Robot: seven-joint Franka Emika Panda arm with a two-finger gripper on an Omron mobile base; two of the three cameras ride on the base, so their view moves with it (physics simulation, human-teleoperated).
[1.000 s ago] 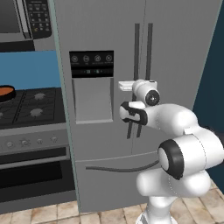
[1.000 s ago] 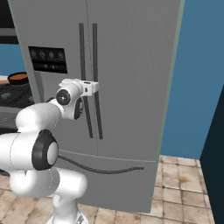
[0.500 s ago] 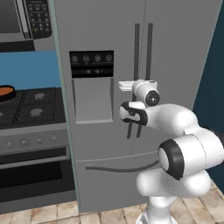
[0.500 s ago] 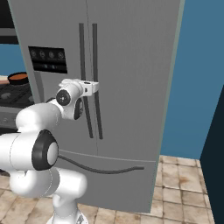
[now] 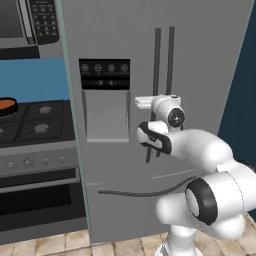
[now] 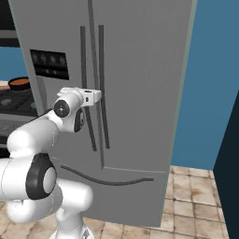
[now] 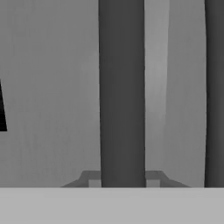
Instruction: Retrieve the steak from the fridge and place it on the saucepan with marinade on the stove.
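The gripper (image 7: 122, 181) is closed on the left handle (image 7: 121, 92) of the fridge (image 5: 200, 60), one of two long dark upright bars at the middle seam where the upper doors meet. In the hand view this handle runs straight up the middle, with one grey fingertip (image 7: 91, 179) pressed against it on each side at the bottom edge; the right handle (image 7: 214, 92) stands parallel near the right border. In the left base view the white hand (image 5: 162, 107) is pressed up to the handles about halfway up the upper doors, and the arm bends back down to its base at the lower right. In the right base view the same hand (image 6: 77, 100) reaches in from the left to the pair of bars. The left door is just slightly open, but the steak is hidden from sight. The dark control panel (image 5: 104, 74) and the recessed dispenser (image 5: 105, 120) sit on the left door, and a curved drawer handle (image 5: 145, 191) crosses the fridge lower down. To the left stands the stove (image 5: 37, 125) with grey burners, and on it at the far left edge sits the saucepan (image 5: 6, 106) with its orange marinade (image 5: 5, 103), well apart from the gripper. A microwave (image 5: 25, 22) hangs above the stove, and the tiled floor (image 6: 196, 196) spreads to the right of the fridge.
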